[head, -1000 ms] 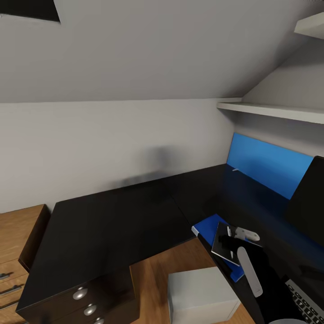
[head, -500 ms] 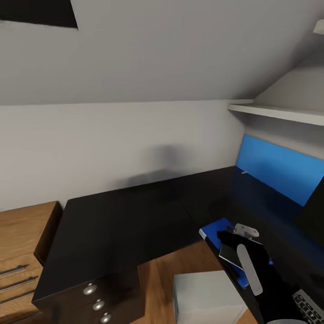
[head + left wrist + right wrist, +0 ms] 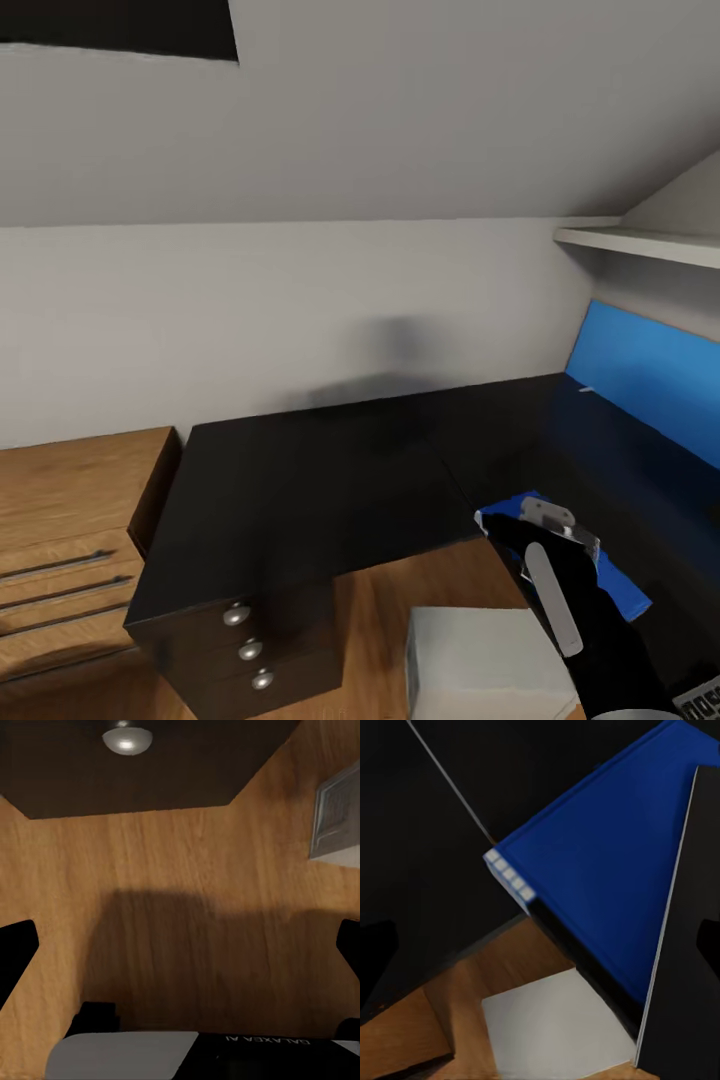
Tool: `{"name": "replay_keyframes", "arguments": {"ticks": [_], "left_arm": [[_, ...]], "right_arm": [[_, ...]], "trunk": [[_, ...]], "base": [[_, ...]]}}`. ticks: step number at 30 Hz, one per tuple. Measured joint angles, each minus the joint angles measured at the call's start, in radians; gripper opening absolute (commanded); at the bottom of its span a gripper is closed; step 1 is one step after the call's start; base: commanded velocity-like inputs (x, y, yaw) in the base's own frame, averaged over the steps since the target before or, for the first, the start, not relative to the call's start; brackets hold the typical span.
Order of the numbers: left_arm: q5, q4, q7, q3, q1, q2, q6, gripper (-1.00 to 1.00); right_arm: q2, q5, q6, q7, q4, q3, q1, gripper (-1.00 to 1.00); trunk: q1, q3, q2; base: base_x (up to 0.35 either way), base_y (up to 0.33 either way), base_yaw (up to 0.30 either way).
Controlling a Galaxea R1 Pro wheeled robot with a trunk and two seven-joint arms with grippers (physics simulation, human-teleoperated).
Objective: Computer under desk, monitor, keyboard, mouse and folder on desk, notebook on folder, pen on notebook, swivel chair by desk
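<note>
- Where the desk (image 3: 300, 480) turns its corner, the folder (image 3: 610, 580) lies at the edge, the notebook (image 3: 690, 945) on top.
- The right gripper (image 3: 545, 525) hovers over them, fingers apart, empty.
- The left gripper's (image 3: 180, 960) fingers are spread above the floor (image 3: 180, 870).
- The computer (image 3: 480, 665) stands under the desk.

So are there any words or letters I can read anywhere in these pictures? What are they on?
"GALAXEA AI": white letters, seen upside down, on the dark housing of the left gripper in the left wrist view.
The keyboard corner in the head view: its key markings are too small to read.
Nothing to read on the folder, the desk or the computer.
</note>
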Motion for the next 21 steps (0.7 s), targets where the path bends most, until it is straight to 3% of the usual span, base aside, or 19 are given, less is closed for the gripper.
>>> {"name": "replay_keyframes", "arguments": {"ticks": [11,21], "left_arm": [[0.000,0.000,0.000,0.000,0.000,0.000,0.000,1.00],[0.000,0.000,0.000,-0.001,0.000,-0.001,0.000,1.00]], "right_arm": [[0.000,-0.001,0.000,0.007,0.018,0.011,0.001,1.00],[0.000,0.000,-0.004,0.010,0.021,0.096,0.005,1.00]], "trunk": [[0.000,-0.002,0.000],[0.000,-0.002,0.000]], "base": [[-0.315,0.017,0.029],[-0.314,0.184,0.001]]}}
